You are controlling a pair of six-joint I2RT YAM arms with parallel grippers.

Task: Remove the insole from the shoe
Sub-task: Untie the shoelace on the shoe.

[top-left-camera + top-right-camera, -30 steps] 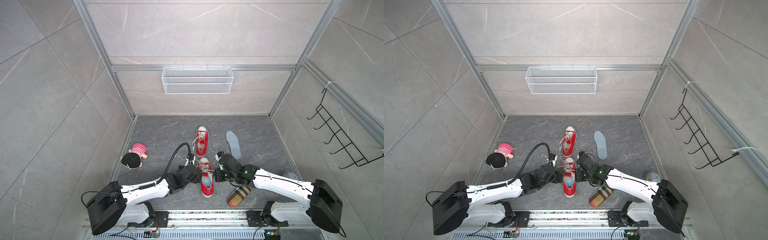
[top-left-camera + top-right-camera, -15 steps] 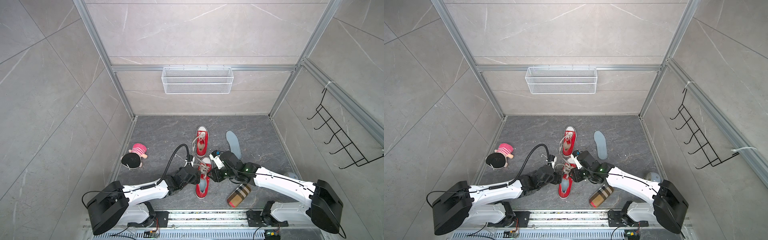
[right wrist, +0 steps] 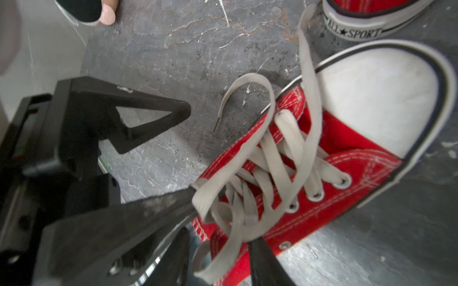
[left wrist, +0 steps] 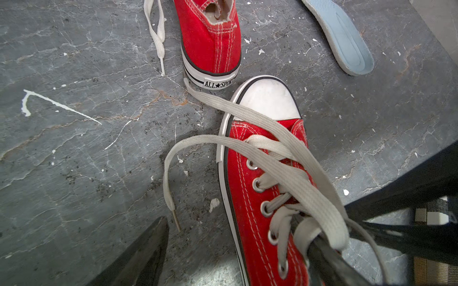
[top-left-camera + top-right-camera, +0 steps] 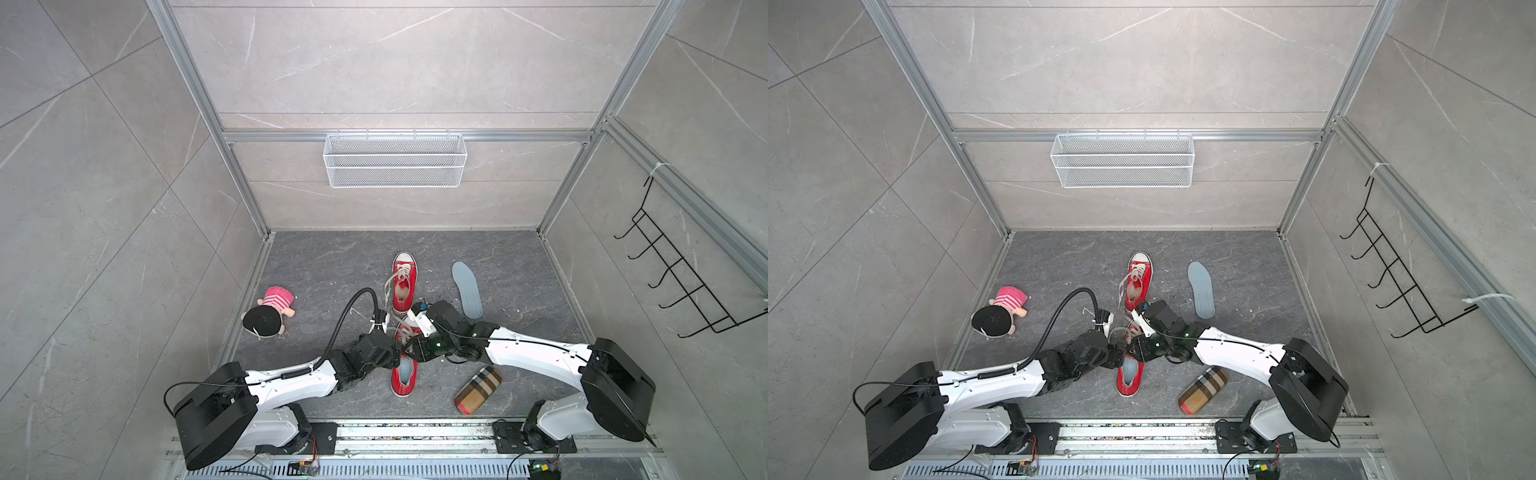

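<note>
The near red shoe [image 5: 402, 384] lies toe away from me, with a blue-grey insole [image 5: 406, 370] showing in its heel opening in both top views [image 5: 1128, 371]. Both grippers meet over its laces. My left gripper [image 4: 238, 235] is open: one finger [image 4: 141, 255] is over the floor beside the shoe [image 4: 250, 198], the other [image 4: 329, 265] is under the laces. My right gripper [image 3: 218, 240] is open, its fingertips [image 3: 262, 265] either side of the red upper [image 3: 309, 218] and a lace.
A second red shoe [image 5: 404, 286] lies just beyond, heel to the near toe. Right of it rests a loose blue-grey insole [image 5: 467, 291]. A doll [image 5: 270, 313] is at left, a plaid case [image 5: 478, 388] at front right. A wire basket [image 5: 395, 160] hangs on the back wall.
The near shoe has turned slightly. My right gripper has moved from the shoe's right side onto the laces and opened. The left jaws have narrowed slightly.
</note>
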